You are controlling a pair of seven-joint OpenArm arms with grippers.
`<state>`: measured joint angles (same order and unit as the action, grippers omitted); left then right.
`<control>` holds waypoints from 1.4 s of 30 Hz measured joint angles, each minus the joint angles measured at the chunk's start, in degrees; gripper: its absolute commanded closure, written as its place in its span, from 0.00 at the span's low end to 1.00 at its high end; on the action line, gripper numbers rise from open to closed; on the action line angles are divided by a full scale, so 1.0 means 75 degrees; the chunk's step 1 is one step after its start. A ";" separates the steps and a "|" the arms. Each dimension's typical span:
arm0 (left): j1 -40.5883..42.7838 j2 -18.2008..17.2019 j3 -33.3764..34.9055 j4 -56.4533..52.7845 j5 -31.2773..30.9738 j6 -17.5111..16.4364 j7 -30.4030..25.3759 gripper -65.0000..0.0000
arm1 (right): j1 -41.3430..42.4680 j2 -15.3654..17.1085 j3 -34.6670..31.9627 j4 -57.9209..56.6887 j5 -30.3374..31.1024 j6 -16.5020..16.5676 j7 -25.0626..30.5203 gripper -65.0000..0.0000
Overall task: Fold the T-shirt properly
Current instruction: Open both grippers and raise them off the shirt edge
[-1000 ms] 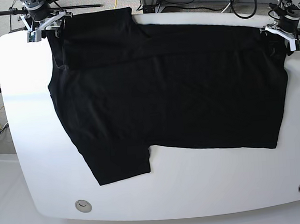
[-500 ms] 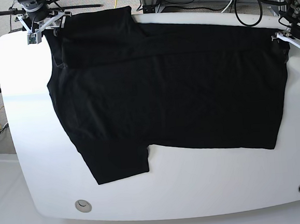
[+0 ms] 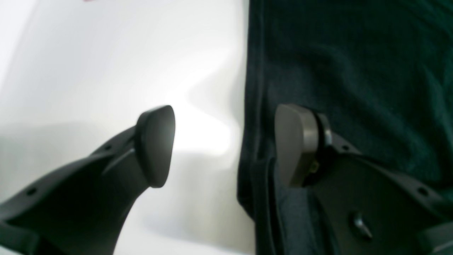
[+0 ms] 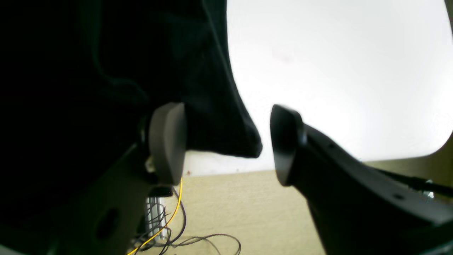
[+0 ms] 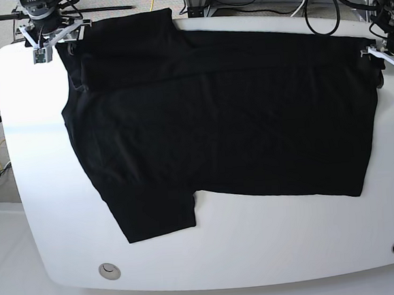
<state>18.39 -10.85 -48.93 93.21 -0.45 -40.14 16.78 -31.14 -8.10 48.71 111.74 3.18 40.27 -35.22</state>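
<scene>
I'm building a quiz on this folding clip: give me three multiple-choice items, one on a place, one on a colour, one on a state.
1. Where does the free sleeve lie in the base view?
A lower left
B lower right
C top centre

2. What colour is the T-shirt?
A white
B black
C red

3. How do the left hand's jaws stand?
A shut on the hem
B open
C hidden

Answers: A, the sleeve juts out there; B, the T-shirt is black on the white table; B, the left hand shows a wide gap.
</scene>
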 measured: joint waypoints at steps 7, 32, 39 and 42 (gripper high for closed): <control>-0.0032 0.0017 0.0000 0.0650 -0.0035 0.0000 0.0280 0.35 | 0.0294 0.0015 0.0000 0.0291 -0.0003 -0.0003 0.0000 0.34; -0.1107 -0.0029 0.0157 0.1037 -0.0020 -0.0017 0.0906 0.35 | 0.1530 0.0356 -0.0085 0.0338 -0.0032 -0.0023 -0.0090 0.33; -0.1457 -0.0029 0.0676 0.1037 0.0006 -0.0032 0.0935 0.35 | 0.2396 0.0892 -0.0959 0.0338 -0.0058 -0.0029 -0.0784 0.33; -0.1644 -0.0020 0.0950 0.1037 0.0003 -0.0032 0.0930 0.35 | 0.2804 0.0997 -0.1125 0.0338 -0.0020 0.0023 -0.0976 0.33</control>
<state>6.07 -11.00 -41.80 100.99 -0.43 -40.38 23.75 -10.11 -0.62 40.27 114.28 3.03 40.45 -42.54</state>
